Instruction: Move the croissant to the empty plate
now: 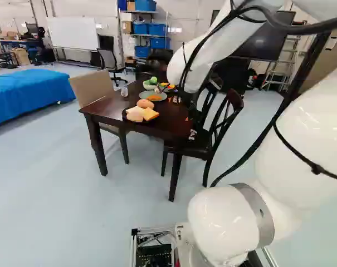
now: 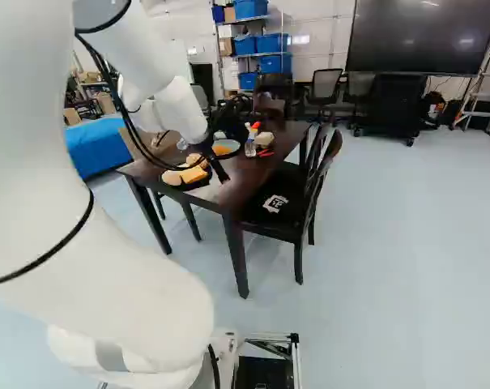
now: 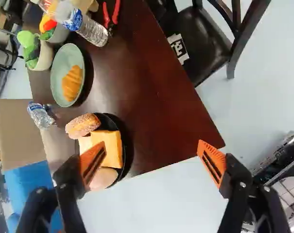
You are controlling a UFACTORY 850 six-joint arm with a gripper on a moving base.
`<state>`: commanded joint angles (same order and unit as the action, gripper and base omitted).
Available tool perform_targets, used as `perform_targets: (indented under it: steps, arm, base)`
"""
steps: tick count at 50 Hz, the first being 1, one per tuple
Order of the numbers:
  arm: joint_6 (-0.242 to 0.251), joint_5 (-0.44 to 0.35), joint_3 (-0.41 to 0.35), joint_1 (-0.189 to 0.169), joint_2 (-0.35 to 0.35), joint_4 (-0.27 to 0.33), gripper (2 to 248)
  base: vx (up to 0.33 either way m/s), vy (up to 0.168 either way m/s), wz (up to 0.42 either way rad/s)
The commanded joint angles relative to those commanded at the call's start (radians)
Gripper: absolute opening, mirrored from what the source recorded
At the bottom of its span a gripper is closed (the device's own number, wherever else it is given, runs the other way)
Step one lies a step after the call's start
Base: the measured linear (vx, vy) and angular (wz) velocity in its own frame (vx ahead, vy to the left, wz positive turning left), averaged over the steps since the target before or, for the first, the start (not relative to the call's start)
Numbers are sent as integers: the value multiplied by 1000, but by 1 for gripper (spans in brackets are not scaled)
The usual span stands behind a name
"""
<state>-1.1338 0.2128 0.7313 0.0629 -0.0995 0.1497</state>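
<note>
Toward the upper middle of the left base view, the croissant (image 3: 72, 83) lies on a green plate (image 3: 56, 82), its long axis pointing roughly toward the doughnut (image 3: 82, 126). Jaws spread wide, gripping nothing.

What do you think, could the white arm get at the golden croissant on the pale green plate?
Probably yes: its black pincer with orange pads is open, and nothing covers the croissant, though a clear plastic bottle nearby might interfere.
</note>
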Motion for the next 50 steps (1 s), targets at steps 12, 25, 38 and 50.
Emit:
perform_targets:
  steps: [12,25,38,50]
  arm:
    - [111,-107,-63,-6,-18,-15,247]
    - [257,-246,-146,-14,-41,-34,247]
    - [418,-400,-237,-23,-66,-55,247]
    - [562,-538,-319,-31,-89,-74,247]
  base:
    - [0,0,0]
    - [0,0,0]
    - [0,0,0]
    - [0,0,0]
